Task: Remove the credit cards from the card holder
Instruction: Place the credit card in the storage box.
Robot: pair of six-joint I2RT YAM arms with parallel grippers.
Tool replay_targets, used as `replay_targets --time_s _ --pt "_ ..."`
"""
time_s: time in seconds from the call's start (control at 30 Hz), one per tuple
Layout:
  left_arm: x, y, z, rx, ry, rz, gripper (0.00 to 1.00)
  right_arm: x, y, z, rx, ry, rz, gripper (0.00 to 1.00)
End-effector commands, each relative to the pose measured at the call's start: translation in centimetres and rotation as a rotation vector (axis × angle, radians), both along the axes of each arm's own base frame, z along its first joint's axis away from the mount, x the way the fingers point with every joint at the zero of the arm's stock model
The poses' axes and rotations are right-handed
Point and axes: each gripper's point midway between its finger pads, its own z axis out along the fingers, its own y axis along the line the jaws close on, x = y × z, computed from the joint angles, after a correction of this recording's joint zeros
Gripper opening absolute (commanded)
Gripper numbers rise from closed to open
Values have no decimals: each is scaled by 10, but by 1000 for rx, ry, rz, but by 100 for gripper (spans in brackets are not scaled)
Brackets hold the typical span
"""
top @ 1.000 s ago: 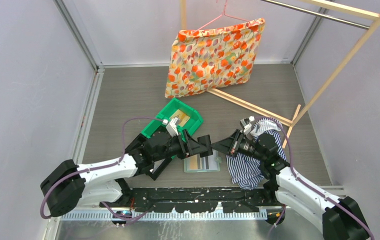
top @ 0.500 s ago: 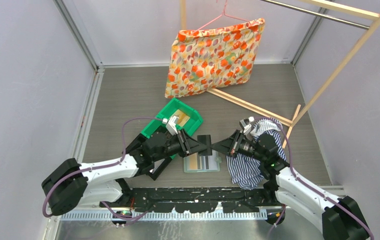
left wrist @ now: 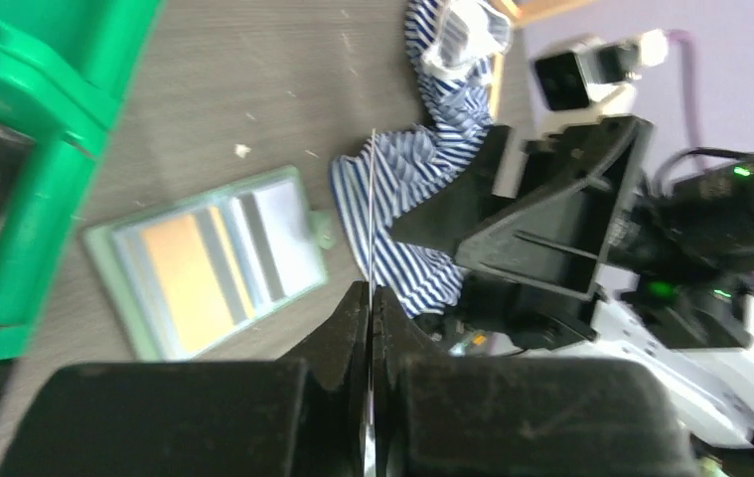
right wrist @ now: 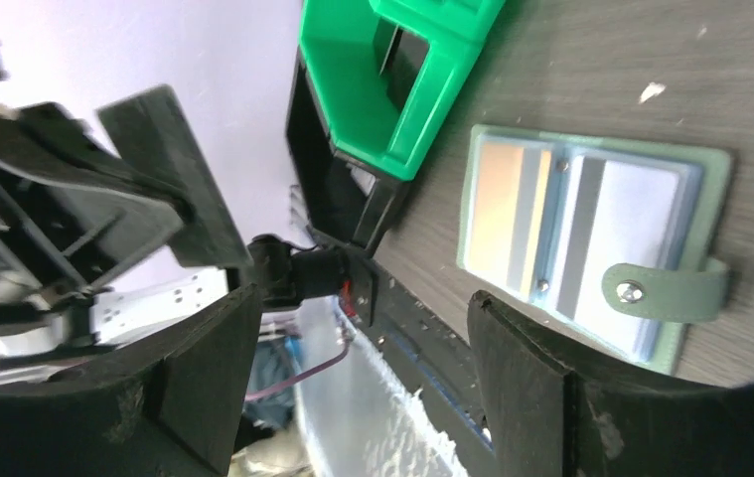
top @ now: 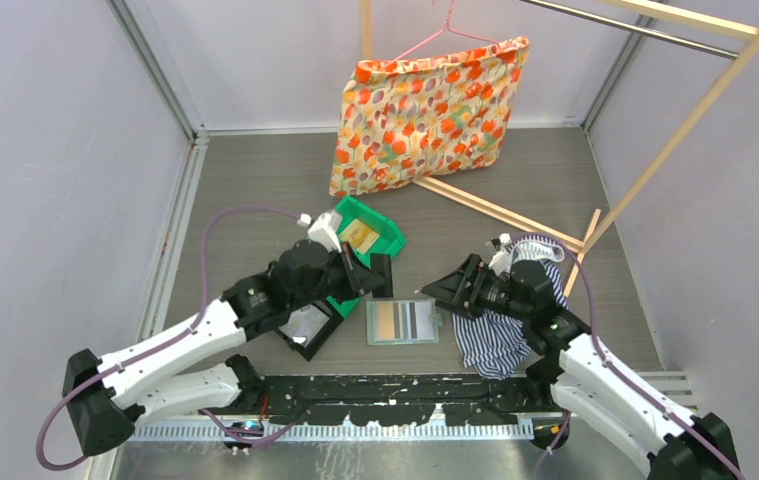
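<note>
The card holder [top: 403, 322] lies open and flat on the surface [top: 255, 190] between the arms, long axis left to right, snap tab toward the right arm. Just beyond it, the left fingers [left wrist: 348, 328] pinch a card [left wrist: 369, 209] edge-on. The right fingers [right wrist: 522, 368] are spread wide, and the two arms face each other.

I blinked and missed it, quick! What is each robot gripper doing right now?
Left gripper: jaws shut on a thin credit card, seen edge-on.
Right gripper: jaws open, holding nothing.

card holder [top: 402, 322] on table [top: 255, 190] | bin [top: 383, 232] behind-left | tray [top: 302, 349] left | cloth [top: 490, 340] right
</note>
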Motion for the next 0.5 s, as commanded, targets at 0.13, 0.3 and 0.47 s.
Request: replay_targets --time_s 0.13,0.3,0.47 --pt "32 96 -26 897 -93 -1 1 13 -50 8 -394 -94 -141 80" --pt "68 107 -57 1211 -184 -52 1 13 -53 6 -392 -92 -163 80" --pt "87 110 -63 1335 -286 -90 1 9 -53 2 -379 -73 -163 80"
